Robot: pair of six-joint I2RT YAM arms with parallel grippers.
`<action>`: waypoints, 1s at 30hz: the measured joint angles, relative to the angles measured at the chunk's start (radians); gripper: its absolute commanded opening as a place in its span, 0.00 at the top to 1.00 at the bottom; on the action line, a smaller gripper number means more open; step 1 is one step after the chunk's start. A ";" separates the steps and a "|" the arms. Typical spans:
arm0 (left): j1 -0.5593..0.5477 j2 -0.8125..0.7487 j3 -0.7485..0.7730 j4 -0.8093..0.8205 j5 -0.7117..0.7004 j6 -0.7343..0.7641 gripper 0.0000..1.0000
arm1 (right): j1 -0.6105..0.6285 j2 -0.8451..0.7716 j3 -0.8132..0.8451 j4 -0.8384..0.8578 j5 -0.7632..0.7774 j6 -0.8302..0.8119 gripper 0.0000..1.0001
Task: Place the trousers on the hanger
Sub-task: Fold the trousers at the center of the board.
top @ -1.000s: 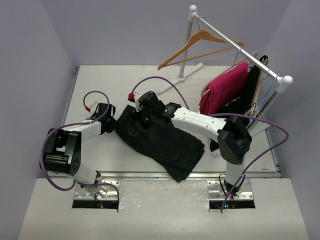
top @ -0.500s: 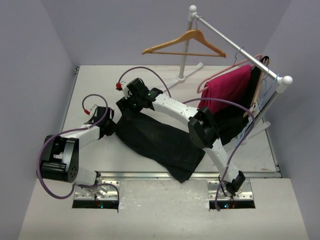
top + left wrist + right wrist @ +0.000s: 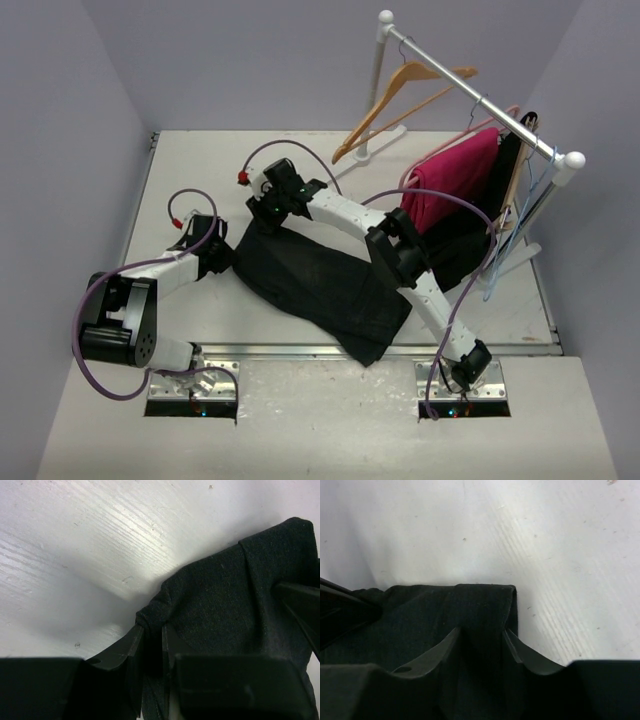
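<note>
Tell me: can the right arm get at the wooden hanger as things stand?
Probably not yet: the right end effector is closing on the trousers lying on the table, while the hanger hangs apart, farther back. Nothing blocks the way.

Trousers (image 3: 235,605): spilling off my left view's right edge.
Left fingers (image 3: 131,650): tips lost in the fold.
Hanger (image 3: 405,72): hook too small to read from above.

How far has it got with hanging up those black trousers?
Done: the left fingers pinch an edge of the trousers; the right fingers are still closing on theirs. In hand: getting them up; they lie on the table. Left: draping them over the wooden hanger, which hangs bare on the rail.
</note>
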 measured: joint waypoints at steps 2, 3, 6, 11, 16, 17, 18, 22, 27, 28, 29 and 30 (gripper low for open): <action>0.000 0.000 0.000 0.000 0.001 0.009 1.00 | 0.003 0.001 -0.013 0.026 -0.013 -0.004 0.98; 0.000 0.000 0.000 0.000 0.001 0.013 1.00 | 0.004 0.001 -0.021 0.038 -0.017 -0.005 1.00; 0.000 0.000 0.000 0.000 0.002 0.018 1.00 | 0.005 -0.004 -0.066 0.083 -0.017 -0.004 1.00; 0.000 -0.003 0.000 -0.001 -0.002 0.015 1.00 | 0.006 -0.005 -0.083 0.102 0.041 0.003 1.00; 0.000 -0.045 -0.007 -0.003 -0.028 -0.007 1.00 | 0.002 -0.005 -0.075 0.091 0.152 0.055 1.00; 0.000 -0.057 -0.009 -0.002 -0.035 -0.013 1.00 | -0.001 -0.006 -0.073 0.088 0.170 0.068 1.00; -0.002 -0.071 -0.011 -0.001 -0.042 -0.019 1.00 | -0.004 -0.007 -0.073 0.084 0.187 0.080 1.00; -0.003 -0.102 -0.016 0.005 -0.050 -0.042 1.00 | -0.012 -0.012 -0.073 0.072 0.214 0.105 1.00; -0.003 -0.101 -0.034 0.022 -0.060 -0.062 0.95 | -0.015 -0.014 -0.070 0.056 0.219 0.119 0.76; -0.003 -0.098 -0.036 0.024 -0.062 -0.065 0.87 | -0.015 -0.014 -0.069 0.052 0.222 0.122 0.63; -0.003 -0.095 -0.038 0.025 -0.065 -0.066 0.85 | -0.016 -0.015 -0.069 0.050 0.226 0.122 0.62; -0.003 -0.093 -0.041 0.024 -0.068 -0.066 0.75 | -0.018 -0.015 -0.069 0.047 0.229 0.125 0.61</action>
